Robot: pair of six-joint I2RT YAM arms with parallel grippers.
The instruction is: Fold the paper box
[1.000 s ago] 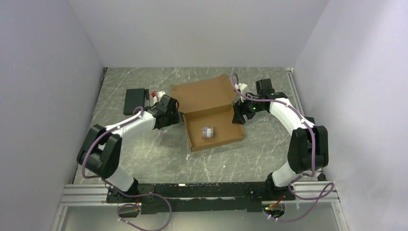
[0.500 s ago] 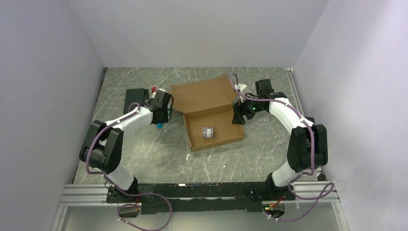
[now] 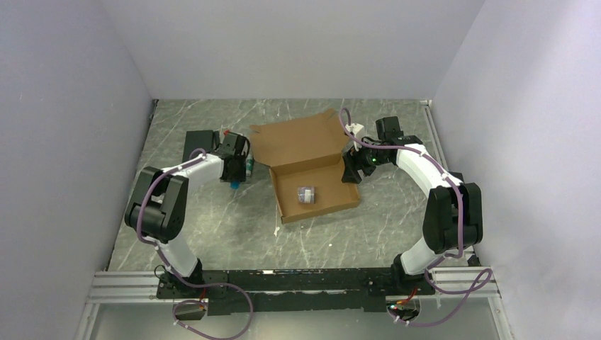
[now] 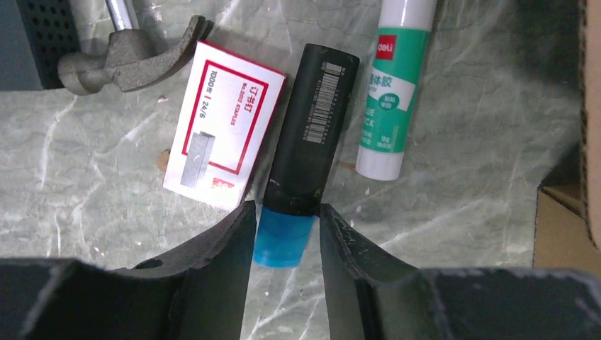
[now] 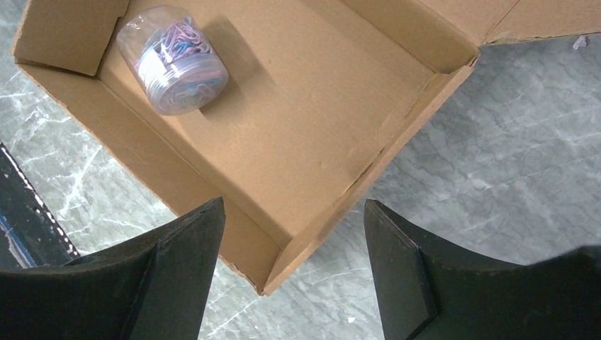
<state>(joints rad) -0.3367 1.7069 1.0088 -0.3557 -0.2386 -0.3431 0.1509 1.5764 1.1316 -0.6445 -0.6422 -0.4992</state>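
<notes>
The paper box [image 3: 312,159] is brown cardboard, standing open mid-table with its lid flap tipped back; its inside [image 5: 283,127] shows in the right wrist view. A clear jar of coloured paper clips [image 5: 173,60] lies in it. My right gripper [image 5: 294,205] is open and is over the box's right side wall. Left of the box, my left gripper [image 4: 283,209] is part open around the blue-capped end of a black tube [image 4: 315,127] that lies on the table.
Beside the black tube lie a white and red staples box [image 4: 223,124], a green and white glue stick [image 4: 388,92] and a hammer [image 4: 127,53]. A black case [image 3: 196,145] sits at the far left. Grey walls close in the marble table.
My left arm swung away from the box's left side toward the small items, and its jaws narrowed from wide open around the black tube's blue end. The right arm stayed still.
</notes>
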